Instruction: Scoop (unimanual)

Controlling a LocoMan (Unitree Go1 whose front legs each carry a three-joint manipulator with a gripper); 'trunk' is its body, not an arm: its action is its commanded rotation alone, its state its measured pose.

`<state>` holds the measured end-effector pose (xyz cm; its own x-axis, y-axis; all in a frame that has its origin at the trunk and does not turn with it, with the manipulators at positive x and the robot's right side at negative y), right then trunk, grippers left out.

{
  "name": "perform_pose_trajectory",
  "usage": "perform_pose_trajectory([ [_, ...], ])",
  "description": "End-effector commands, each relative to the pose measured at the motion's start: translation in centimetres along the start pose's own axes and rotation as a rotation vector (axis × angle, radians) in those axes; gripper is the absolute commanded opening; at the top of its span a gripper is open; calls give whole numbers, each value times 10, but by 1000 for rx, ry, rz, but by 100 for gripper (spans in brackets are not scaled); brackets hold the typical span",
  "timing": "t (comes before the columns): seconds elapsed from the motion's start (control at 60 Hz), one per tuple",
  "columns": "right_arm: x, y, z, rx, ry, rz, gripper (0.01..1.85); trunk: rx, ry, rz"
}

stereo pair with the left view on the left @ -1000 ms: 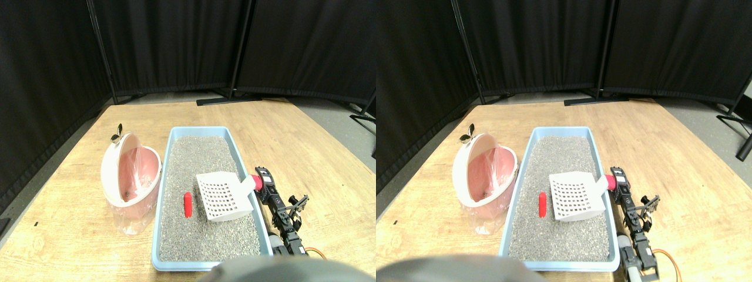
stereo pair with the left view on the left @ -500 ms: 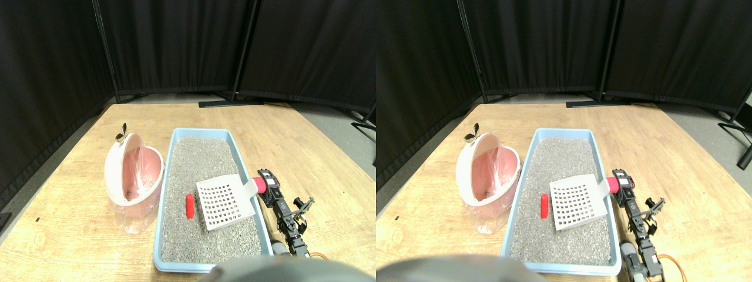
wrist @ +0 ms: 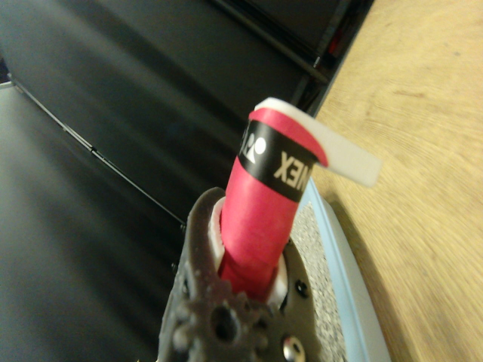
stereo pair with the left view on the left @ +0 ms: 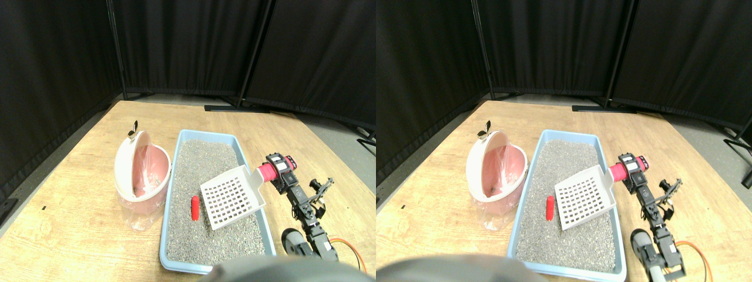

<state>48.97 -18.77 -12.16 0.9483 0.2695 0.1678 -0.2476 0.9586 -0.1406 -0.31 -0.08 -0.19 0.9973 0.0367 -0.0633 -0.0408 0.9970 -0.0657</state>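
The right gripper (stereo pair with the left view on the left: 276, 172), reaching in from the near right, clamps the red-wrapped handle (wrist: 266, 215) of the white slotted plastic scoop (stereo pair with the left view on the left: 231, 197), tilted over the grey litter (stereo pair with the left view on the left: 202, 176) right of the small red cylinder (stereo pair with the left view on the left: 195, 208).

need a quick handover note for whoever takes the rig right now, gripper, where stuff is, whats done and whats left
Right gripper: shut on the scoop's red wrapped handle.
White slotted scoop: tilted over the grey litter in the blue litter tray, front edge low, just right of the red capsule-shaped piece.
Pink bin: lid open, clear liner inside, standing left of the tray on the wooden table.
Done: scoop grasped and brought beside the red piece.
Left: slide under the piece, lift it, tip it into the bin.
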Motion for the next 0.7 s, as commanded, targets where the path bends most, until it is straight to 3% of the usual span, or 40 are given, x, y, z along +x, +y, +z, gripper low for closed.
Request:
perform_pose_trajectory([
  [0.017,5,-4,12,-6,-57,16,5,-11,16,31],
  [0.25,22,-7,32,-127,-83,63,5,-23,16,57],
  [0.333,28,-6,40,-205,-14,68,5,-28,17,67],
  [0.517,36,0,41,-291,30,108,5,-34,20,86],
  [0.7,45,7,37,-355,22,146,5,-41,21,101],
])
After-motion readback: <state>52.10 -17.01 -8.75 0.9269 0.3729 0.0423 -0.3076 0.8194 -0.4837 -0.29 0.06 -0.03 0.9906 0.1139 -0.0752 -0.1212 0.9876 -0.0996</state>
